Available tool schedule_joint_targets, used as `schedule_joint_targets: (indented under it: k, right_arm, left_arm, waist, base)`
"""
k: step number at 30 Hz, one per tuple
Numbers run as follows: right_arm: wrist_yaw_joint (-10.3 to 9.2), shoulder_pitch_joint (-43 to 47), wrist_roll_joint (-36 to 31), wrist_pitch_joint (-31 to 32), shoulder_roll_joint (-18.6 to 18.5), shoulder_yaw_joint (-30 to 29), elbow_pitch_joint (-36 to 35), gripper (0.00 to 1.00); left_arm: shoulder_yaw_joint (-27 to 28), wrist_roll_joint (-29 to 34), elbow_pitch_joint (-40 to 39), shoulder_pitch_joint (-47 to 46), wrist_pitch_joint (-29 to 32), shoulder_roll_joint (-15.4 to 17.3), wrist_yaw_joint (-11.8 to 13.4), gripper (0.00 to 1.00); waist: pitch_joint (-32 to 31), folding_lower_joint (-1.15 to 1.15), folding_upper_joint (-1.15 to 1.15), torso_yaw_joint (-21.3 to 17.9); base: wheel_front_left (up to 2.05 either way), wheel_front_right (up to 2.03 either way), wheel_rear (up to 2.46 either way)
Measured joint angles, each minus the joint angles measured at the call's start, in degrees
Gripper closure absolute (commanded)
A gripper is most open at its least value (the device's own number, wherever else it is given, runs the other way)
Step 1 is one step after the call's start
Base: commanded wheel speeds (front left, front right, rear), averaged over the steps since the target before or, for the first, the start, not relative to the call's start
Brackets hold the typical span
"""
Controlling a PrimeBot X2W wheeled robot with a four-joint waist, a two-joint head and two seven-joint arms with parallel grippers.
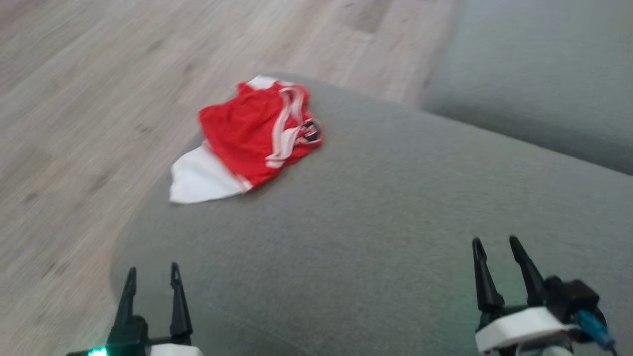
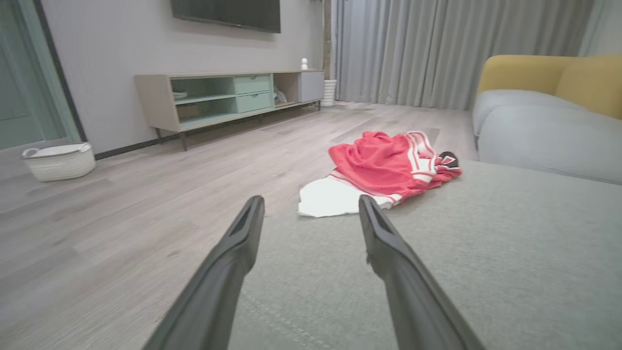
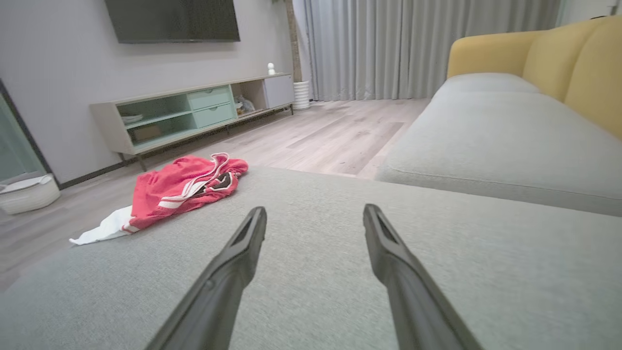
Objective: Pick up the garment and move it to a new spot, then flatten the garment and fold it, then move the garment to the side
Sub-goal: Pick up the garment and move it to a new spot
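Observation:
A crumpled red garment point(image 1: 257, 131) with white stripes and a white panel lies near the far left edge of the grey ottoman cushion point(image 1: 376, 207). The same garment point(image 2: 384, 167) lies ahead of my left fingers, and in the right wrist view the garment point(image 3: 180, 189) is ahead and to the left. My left gripper point(image 1: 152, 277) hovers open at the lower left, well short of the garment, nothing between its fingers. My right gripper point(image 1: 494, 246) stands open at the lower right, far from the cloth. The head view is blurred.
Wood floor point(image 1: 89, 99) borders the cushion on the left and far side. A grey sofa seat point(image 1: 534, 74) with yellow backrest point(image 3: 559, 58) sits to the right. A TV cabinet point(image 2: 228, 97) and a white basket point(image 2: 58, 160) stand by the wall.

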Motion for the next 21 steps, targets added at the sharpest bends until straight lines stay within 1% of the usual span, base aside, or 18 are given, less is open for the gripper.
schedule_joint_targets:
  k: [3, 6, 8, 11, 16, 19, 21]
  right_arm:
    - [0.00, -1.65, -0.01, 0.00, -0.52, 0.31, 0.03, 0.00]
    - [0.00, -1.37, -0.11, 0.00, -2.52, -0.25, 0.02, 0.00]
    - [0.00, -1.41, -0.49, -0.01, -4.55, -0.60, -0.59, 0.00]
    - [0.00, -2.27, -1.26, -0.01, -8.62, -0.27, -1.57, 0.00]
    - [0.00, -7.35, -1.27, -0.02, -15.99, -0.42, -3.21, 0.00]
    - [0.00, -10.31, -1.26, -0.07, -19.47, -0.94, -4.49, 0.00]
    - [0.00, -11.59, -1.26, -0.07, -21.25, -1.22, -5.16, 0.00]
  left_arm:
    - [0.43, 0.22, -0.97, -0.26, 0.00, 0.02, 0.04, 0.00]
    - [0.42, 1.67, -0.97, -2.78, 0.00, 0.64, -0.12, 0.00]
    - [-0.09, 2.29, -0.77, -6.60, 0.00, 0.75, -1.00, 0.00]
    - [-1.04, 2.88, 0.55, -15.13, -0.01, 0.51, -2.15, 0.00]
    - [-3.85, 2.71, 7.21, -30.01, -0.01, -1.00, -4.57, 0.00]
    - [-4.75, 1.51, 13.90, -37.12, -0.02, -2.05, -5.65, 0.00]
    - [-5.54, 0.18, 19.70, -41.29, -0.01, -2.34, -5.92, 0.00]
  waist:
    - [2.06, 0.01, 0.00, 1.77]
    - [4.14, 0.01, 0.00, 3.00]
    - [6.13, 0.00, 0.00, 3.46]
    - [10.02, 0.02, 0.00, 3.51]
    - [17.56, 0.02, 0.00, 2.43]
    - [22.12, 0.03, 0.00, 1.37]
    - [25.02, 0.03, 0.00, 0.52]
  base:
    - [0.00, 0.00, 0.00]
    - [0.00, 0.00, 0.00]
    - [0.00, 0.00, 0.00]
    - [0.00, 0.00, 0.00]
    - [0.00, 0.00, 0.00]
    - [0.00, 0.00, 0.00]
    - [0.00, 0.00, 0.00]
